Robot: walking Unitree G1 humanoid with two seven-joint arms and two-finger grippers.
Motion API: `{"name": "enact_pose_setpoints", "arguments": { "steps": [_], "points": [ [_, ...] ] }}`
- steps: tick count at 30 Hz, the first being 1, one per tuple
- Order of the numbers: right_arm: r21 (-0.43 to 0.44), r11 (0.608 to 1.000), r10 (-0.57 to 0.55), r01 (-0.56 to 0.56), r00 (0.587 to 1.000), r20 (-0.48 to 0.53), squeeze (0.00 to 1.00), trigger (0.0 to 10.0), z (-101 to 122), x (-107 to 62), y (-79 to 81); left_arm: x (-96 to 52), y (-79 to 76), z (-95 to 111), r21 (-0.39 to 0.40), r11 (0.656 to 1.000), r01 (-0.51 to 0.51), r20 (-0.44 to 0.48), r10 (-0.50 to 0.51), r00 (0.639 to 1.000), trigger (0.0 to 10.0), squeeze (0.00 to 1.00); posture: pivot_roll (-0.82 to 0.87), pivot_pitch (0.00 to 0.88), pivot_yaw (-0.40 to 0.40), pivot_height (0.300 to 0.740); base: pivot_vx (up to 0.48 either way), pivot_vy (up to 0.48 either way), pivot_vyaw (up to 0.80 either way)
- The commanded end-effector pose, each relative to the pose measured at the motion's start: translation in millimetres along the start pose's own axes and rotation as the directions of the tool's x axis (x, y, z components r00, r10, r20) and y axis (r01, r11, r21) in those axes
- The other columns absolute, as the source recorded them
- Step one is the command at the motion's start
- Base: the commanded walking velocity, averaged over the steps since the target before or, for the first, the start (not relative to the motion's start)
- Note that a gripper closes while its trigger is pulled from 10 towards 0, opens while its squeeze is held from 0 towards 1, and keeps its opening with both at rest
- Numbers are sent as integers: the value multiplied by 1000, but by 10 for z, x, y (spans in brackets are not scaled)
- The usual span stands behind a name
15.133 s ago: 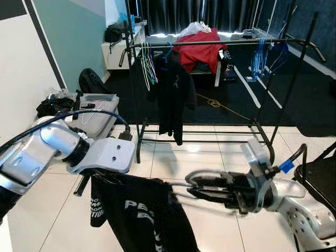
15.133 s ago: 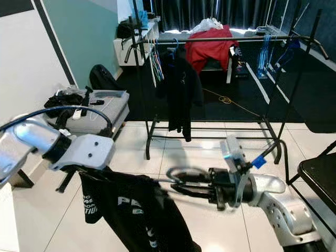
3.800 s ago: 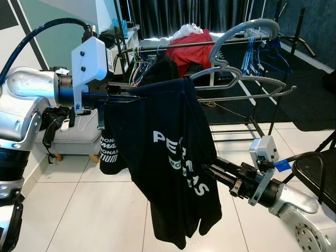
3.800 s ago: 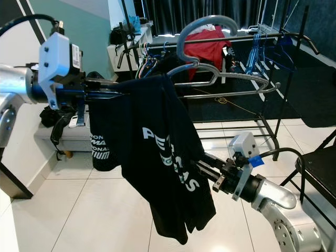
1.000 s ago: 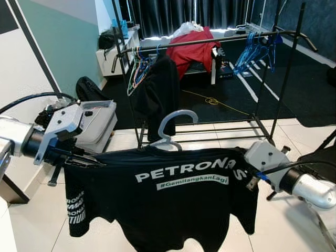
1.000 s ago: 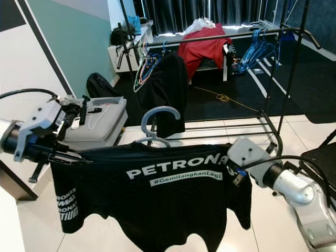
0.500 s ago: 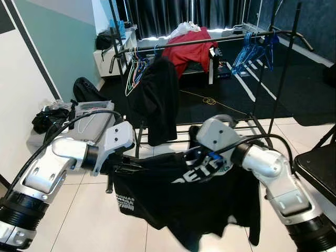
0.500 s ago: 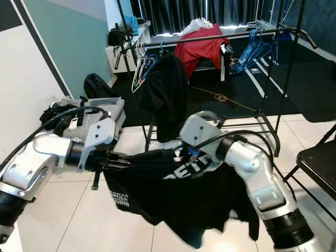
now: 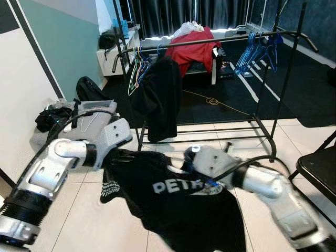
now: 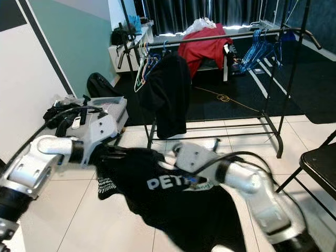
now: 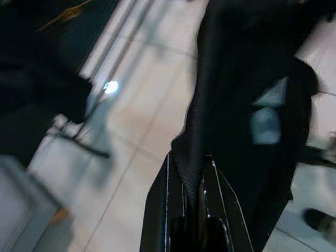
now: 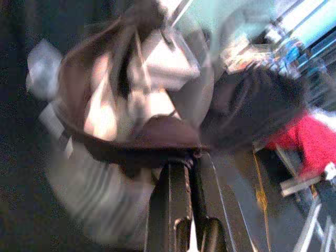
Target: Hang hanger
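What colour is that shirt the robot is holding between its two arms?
The T-shirt is black with white lettering across the chest, clearest in the left eye view.

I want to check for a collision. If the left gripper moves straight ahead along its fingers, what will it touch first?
The left gripper is shut on the black T-shirt, so cloth already fills its line. Past the fold, it would probably meet the tiled floor; depth is unclear.

Black T-shirt (image 9: 178, 202), white lettering; red garment (image 9: 193, 50); blue hangers (image 9: 255, 47).
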State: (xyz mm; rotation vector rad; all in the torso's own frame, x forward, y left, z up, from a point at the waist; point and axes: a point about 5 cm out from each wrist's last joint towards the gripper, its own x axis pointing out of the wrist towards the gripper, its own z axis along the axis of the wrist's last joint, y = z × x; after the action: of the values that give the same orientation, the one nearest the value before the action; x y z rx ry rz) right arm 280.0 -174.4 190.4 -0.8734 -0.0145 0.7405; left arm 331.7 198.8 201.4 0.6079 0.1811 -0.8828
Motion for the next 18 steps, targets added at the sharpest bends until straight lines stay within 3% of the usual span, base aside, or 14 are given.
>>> {"name": "enact_pose_setpoints", "arguments": {
  "steps": [1,4,8,15,16,18],
  "points": [
    [-7,999,-46,45,998,-43,0,0,-77,-79,-91,-122,123,-68,5,995,-98,-46,98,994,10000,0,-88,0,95,740,0,0,0],
    [-12,993,-120,119,986,-119,0,0,-202,-206,-212,-142,134,-136,-7,991,-131,-81,130,988,10000,0,-87,0,95,740,0,0,0],
    [-16,989,-151,150,976,-155,0,0,-251,-255,-248,-143,145,-170,-10,988,-153,-98,151,984,10000,0,-87,0,97,740,0,0,0],
    [-9,990,-143,143,980,-141,0,0,-226,-212,-207,-88,100,-151,-18,988,-152,-78,150,986,10000,0,-86,0,98,740,0,0,0],
    [-2,992,-127,128,985,-114,0,0,-185,-152,-156,14,-1,-116,-42,990,-135,-40,133,990,10000,0,-83,0,95,740,0,0,0],
    [-1,992,-124,124,986,-109,0,0,-177,-138,-146,45,-33,-105,-50,990,-130,-29,128,991,10000,0,-83,0,95,740,0,0,0]
  ]
}}
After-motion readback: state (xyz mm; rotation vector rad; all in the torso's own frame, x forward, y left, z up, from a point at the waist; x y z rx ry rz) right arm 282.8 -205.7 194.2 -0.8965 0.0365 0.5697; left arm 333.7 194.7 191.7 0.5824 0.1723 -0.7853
